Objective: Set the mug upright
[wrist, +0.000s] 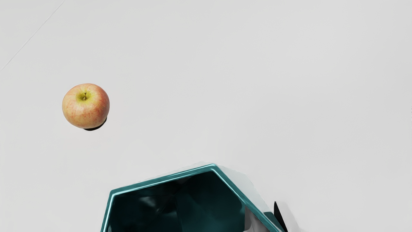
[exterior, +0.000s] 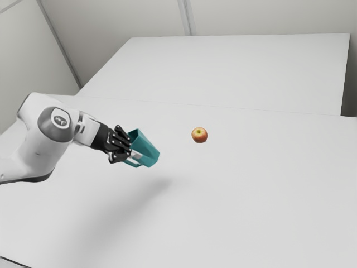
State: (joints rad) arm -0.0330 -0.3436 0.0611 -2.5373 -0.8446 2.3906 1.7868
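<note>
Glossy teal faceted mug (exterior: 146, 151), tilted

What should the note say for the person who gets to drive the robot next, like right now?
Gripper: shut on the mug.
Mug: up off the table, tilted, its opening toward the gripper side. The apple sits on the table, apart from the mug, toward the exterior view's right.
Done: mug gripped and off the table.
Left: tip it straight so the opening faces up, set its base down flat, let go and back away. I'd go slowly, as it could topple if let go while tilted.
</note>
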